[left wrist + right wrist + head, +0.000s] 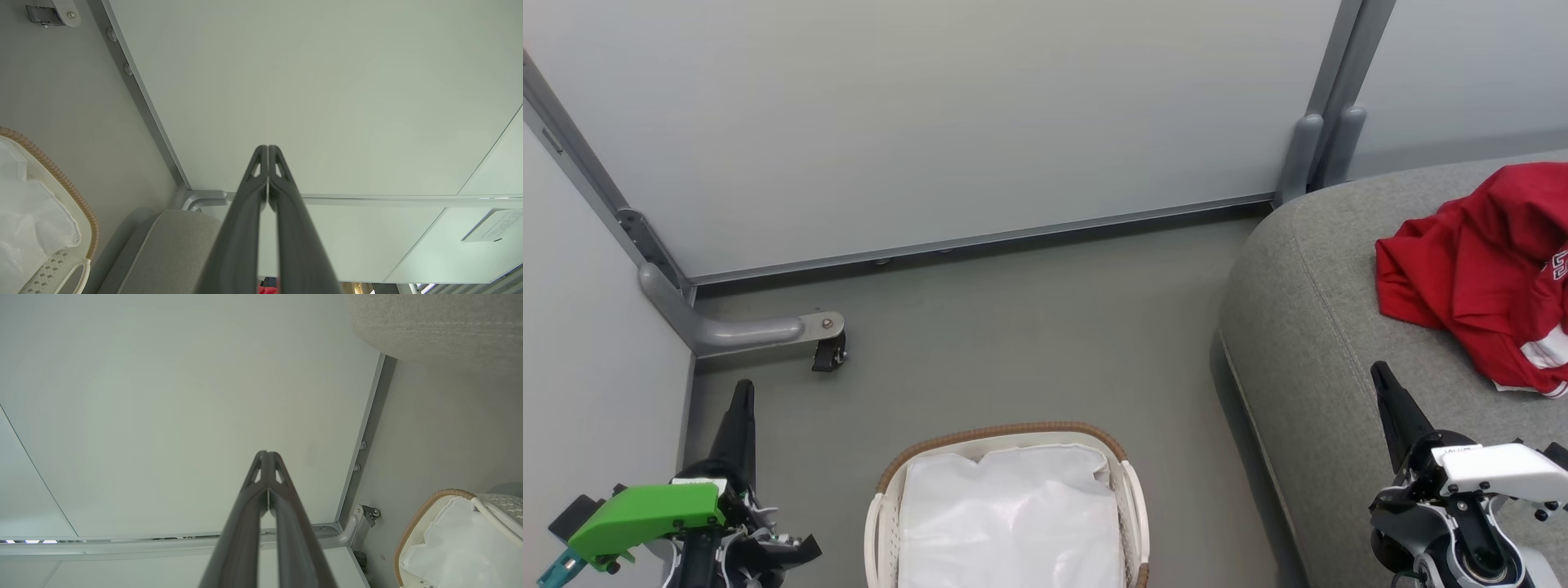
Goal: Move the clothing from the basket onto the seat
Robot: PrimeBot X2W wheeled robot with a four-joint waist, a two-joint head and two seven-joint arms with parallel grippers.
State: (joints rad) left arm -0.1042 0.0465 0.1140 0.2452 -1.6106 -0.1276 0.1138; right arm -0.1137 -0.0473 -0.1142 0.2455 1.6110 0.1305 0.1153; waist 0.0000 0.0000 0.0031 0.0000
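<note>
Two empty grippers, fingers pressed together: left gripper [742, 390], right gripper [1380, 374]. Red clothing [1478, 269] heaped on seat [1307, 327], ahead and rightward of right gripper, the nearer arm; basket [1005, 430] between grippers, white liner [1013, 523] inside.

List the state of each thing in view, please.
clothing, crumpled on the seat
seat, bearing the clothing
basket, upright on the floor, holding the white liner, no clothing visible inside
left gripper, shut, empty
right gripper, shut, empty
</note>
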